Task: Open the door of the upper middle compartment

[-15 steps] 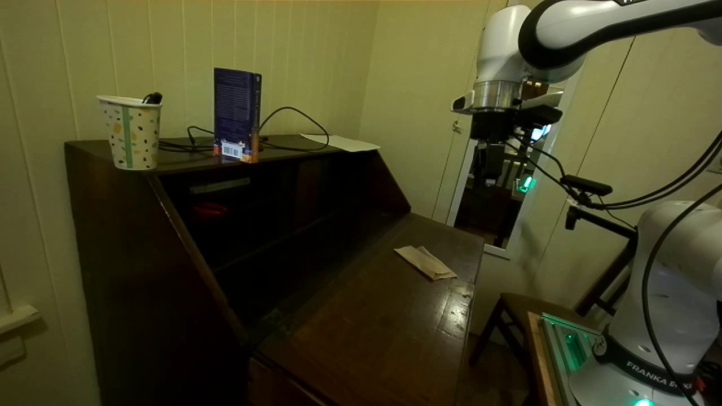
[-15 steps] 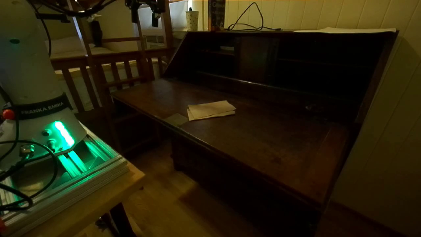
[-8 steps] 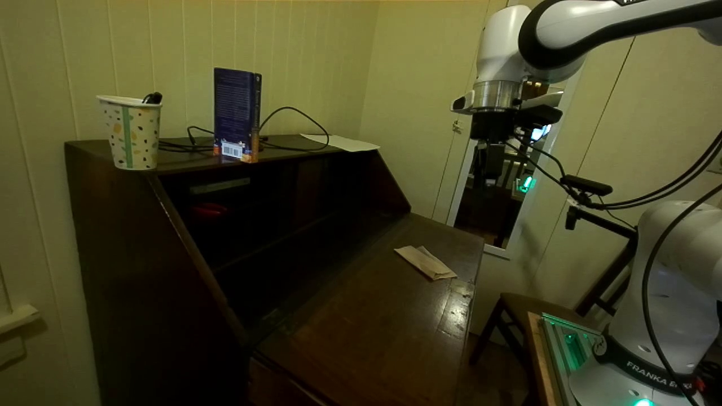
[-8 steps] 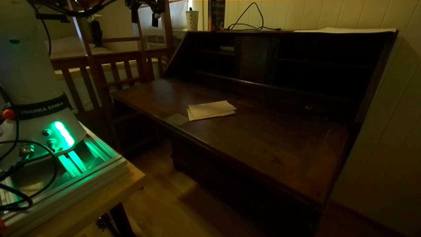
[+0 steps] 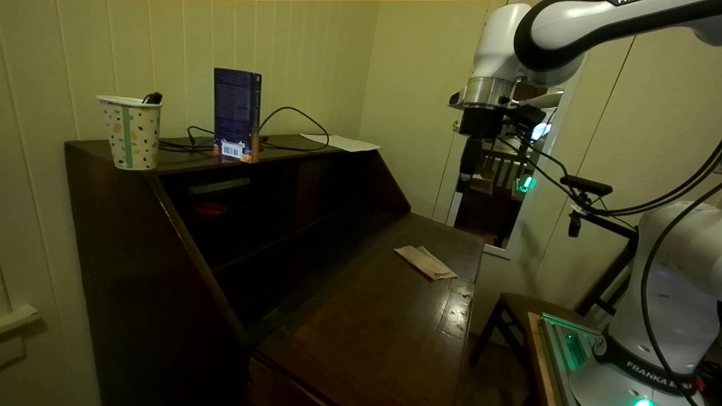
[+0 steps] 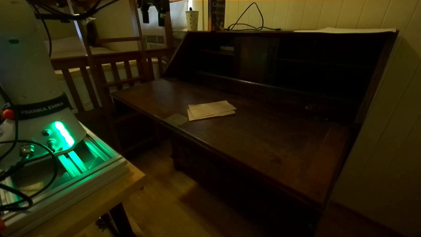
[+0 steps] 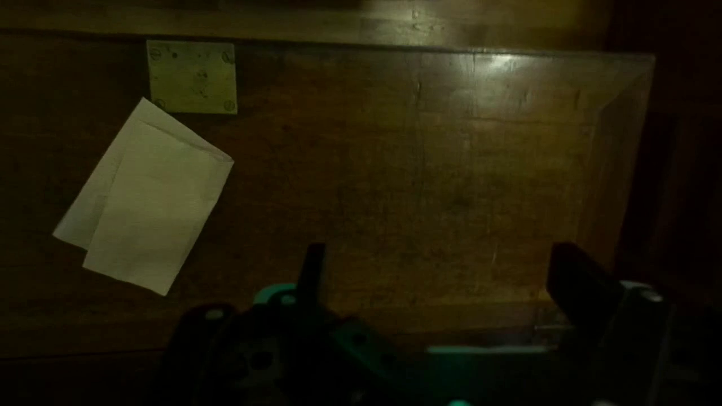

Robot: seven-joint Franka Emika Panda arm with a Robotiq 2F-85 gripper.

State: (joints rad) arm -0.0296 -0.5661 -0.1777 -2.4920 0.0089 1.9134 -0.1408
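Note:
The door of the upper middle compartment is a dark wood panel in the back of the desk. It stands shut between open shelves. It also shows dimly in an exterior view. My gripper is open with nothing between its fingers. It is high above the fold-down desk top and well apart from the door. In both exterior views, the gripper points down, slightly tilted; its upper part is cut off at the top in an exterior view. The door is not in the wrist view.
Folded papers lie on the desk top. On top of the desk stand a patterned cup and a blue book, with a black cable and a white sheet. A chair stands beside the robot base.
The gripper has tilted and moved a little toward the desk. It has shifted right in the exterior view that shows the robot base at the left. The desk and door have not moved.

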